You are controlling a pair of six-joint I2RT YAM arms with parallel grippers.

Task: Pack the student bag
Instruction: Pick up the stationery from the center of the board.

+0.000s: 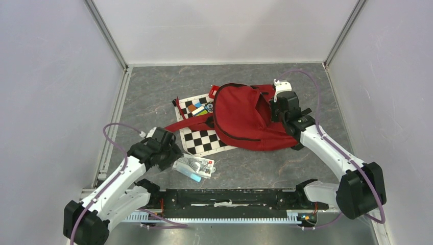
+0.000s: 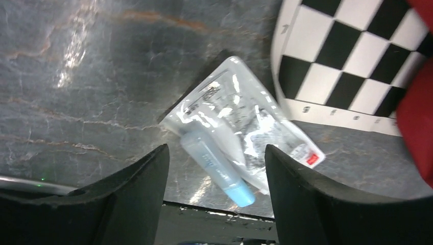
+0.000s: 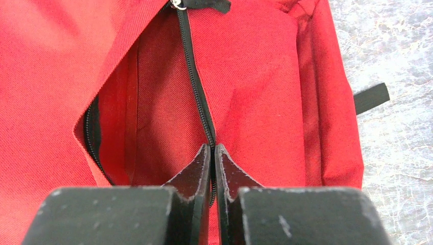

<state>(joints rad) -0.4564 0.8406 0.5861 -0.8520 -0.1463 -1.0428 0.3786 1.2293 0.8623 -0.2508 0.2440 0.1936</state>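
Left gripper (image 2: 215, 153) spread over plastic pouch (image 2: 240, 112) | right gripper (image 3: 213, 148) pinching student bag (image 3: 255, 76) zipper (image 3: 194, 76) | checkerboard (image 1: 201, 140) beneath bag

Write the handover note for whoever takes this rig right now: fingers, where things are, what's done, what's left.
Left gripper: open, fingers either side of the blue-capped tube, with no grip on it yet.
Right gripper: shut on the zip edge of the backpack, at its right side.
Things: the backpack lies on the table, partly over the checkered mat. The pouch and a small blue-capped tube lie on the table by the left arm, outside the bag.
Done: the zip is partly open.
Left: grasp the pouch, put it in the backpack, and probably zip it up.
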